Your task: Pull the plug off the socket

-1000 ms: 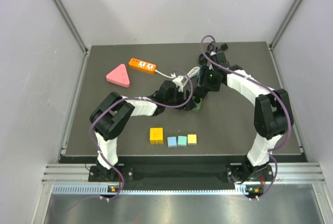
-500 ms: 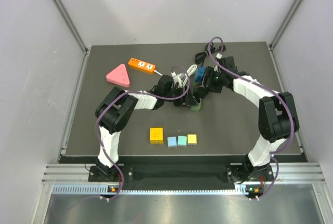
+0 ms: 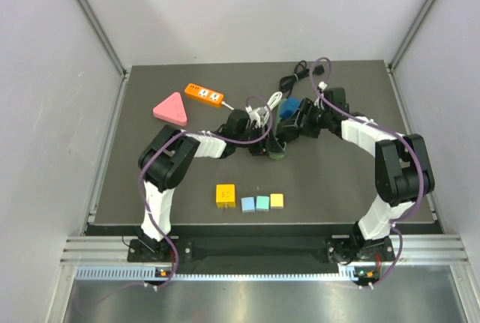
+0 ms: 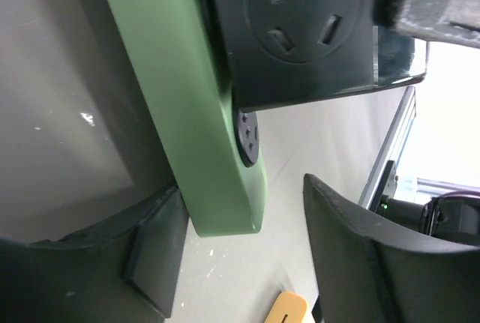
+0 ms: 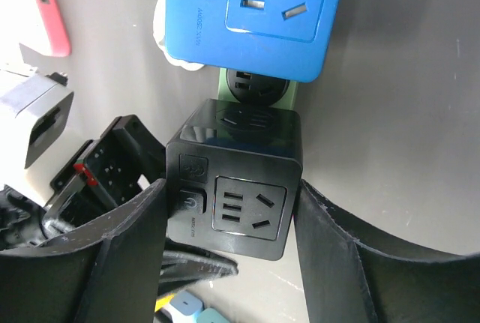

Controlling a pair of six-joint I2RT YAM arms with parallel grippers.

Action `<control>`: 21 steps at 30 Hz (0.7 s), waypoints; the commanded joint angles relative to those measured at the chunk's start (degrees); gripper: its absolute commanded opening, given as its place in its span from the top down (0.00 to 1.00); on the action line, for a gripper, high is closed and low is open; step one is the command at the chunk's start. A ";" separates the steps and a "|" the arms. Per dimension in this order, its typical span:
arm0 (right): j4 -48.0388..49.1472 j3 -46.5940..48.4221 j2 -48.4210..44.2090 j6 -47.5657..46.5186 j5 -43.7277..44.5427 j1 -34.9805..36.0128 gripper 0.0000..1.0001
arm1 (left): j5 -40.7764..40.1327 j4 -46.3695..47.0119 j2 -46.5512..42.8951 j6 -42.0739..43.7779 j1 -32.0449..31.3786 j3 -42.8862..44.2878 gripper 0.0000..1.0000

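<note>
R gripper (image 5: 231,188) is seen closed onto the black cube plug (image 5: 238,180): one finger is pressed to each side wall of the cube, w/ its outlet face turned to the wrist cam. L gripper (image 4: 238,188) is held partly open astride the end of the green socket bar (image 4: 187,91). One finger (image 4: 154,252) is met by the bar's edge and the other (image 4: 375,255) is kept apart w/ a clear gap, so nothing is clamped there.

The black cube plug is found seated flush against the green socket bar, approx mid-table, btwn the two wrists. A blue socket cube (image 5: 255,1) is laid alongside the bar's far part; whether it is touching the bar cannot be told. A white adaptor (image 5: 30,124) is seen beside the L wrist.

Farther out on the table (image 3: 337,180), an orange power strip (image 3: 205,94) and a pink triangle (image 3: 170,108) are placed at back left, well apart from both grippers. A row of four small blocks (image 3: 248,204) (yellow, blue, teal, yellow) is set near the front edge.
</note>
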 commanded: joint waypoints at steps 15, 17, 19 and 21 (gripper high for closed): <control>4.88 -0.42 -2.13 1.39 -5.75 0.56 0.85 | -10.54 -9.17 -0.48 4.94 0.81 4.17 1.00; 3.37 0.98 -1.69 0.60 -4.44 0.74 0.68 | -12.30 -10.75 -1.63 5.91 0.64 3.38 1.00; 1.08 2.22 -1.43 -0.45 -2.50 1.53 0.61 | -14.58 -12.41 -2.68 7.41 0.20 2.77 1.00; -0.76 4.15 -0.55 -0.89 -0.84 2.32 0.47 | -15.73 -13.30 -3.21 8.46 -0.24 2.68 1.00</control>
